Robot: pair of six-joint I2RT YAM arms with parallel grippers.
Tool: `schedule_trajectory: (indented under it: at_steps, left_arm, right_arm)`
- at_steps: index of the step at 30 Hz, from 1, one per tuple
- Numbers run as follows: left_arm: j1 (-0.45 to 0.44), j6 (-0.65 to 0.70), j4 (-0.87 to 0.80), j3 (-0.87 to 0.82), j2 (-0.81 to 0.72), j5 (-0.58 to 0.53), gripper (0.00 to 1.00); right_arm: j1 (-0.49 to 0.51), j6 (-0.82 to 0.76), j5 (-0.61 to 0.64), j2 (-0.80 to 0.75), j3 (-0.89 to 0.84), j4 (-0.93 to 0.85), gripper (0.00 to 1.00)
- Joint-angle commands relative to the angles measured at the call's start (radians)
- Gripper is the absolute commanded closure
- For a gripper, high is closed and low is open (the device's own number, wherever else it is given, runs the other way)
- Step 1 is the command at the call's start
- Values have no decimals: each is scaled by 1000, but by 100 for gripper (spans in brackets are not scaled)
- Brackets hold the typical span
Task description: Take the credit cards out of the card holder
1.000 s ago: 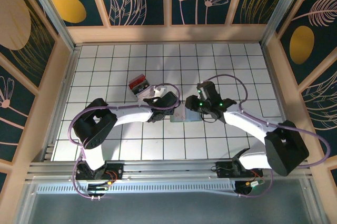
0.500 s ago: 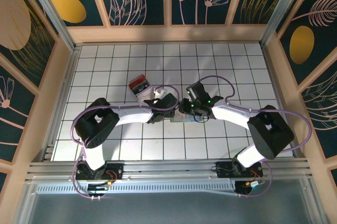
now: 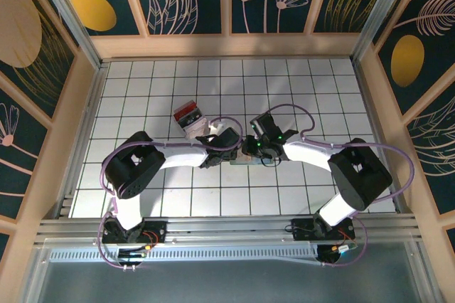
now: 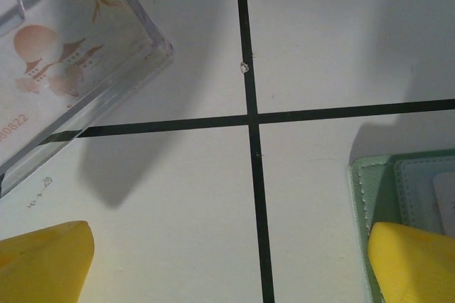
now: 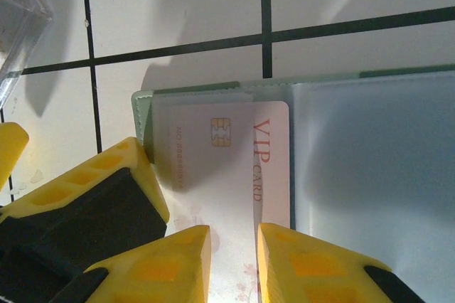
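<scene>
The card holder [image 5: 370,175] lies open on the table, pale green with bluish clear pockets; in the top view it is a pale patch [image 3: 240,161] between the two grippers. A whitish credit card [image 5: 227,153] with a chip and red "VIP CARD" print lies on its left panel. My right gripper [image 5: 233,260] stands over the card's near end, its jaws a narrow gap apart with the card's face showing between them. My left gripper [image 4: 227,267] is wide open, and its right finger [image 4: 412,264] rests on the holder's left edge [image 4: 370,196].
A clear plastic box [image 4: 71,54] with red-and-white contents lies just left of the left gripper, up and left of the holder in the top view [image 3: 188,117]. White gridded table [image 3: 320,82] extends behind, enclosed by wooden walls.
The right arm has come down toward the holder and its jaws have narrowed. The left arm and the holder have stayed in place.
</scene>
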Motion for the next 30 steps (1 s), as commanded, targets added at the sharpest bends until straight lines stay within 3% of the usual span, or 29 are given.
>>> schedule_trajectory:
  at_steps: [1,23,30]
  left_arm:
    - [2,-17,-29,-49,21,19,1]
    - [1,-32,-40,-77,27,35,1]
    - [1,-30,-37,-71,34,47,1]
  right_arm:
    - [-6,7,13,16,12,-15,75]
    - [-47,35,-22,26,-59,39,75]
    - [-64,48,-110,34,-89,125,75]
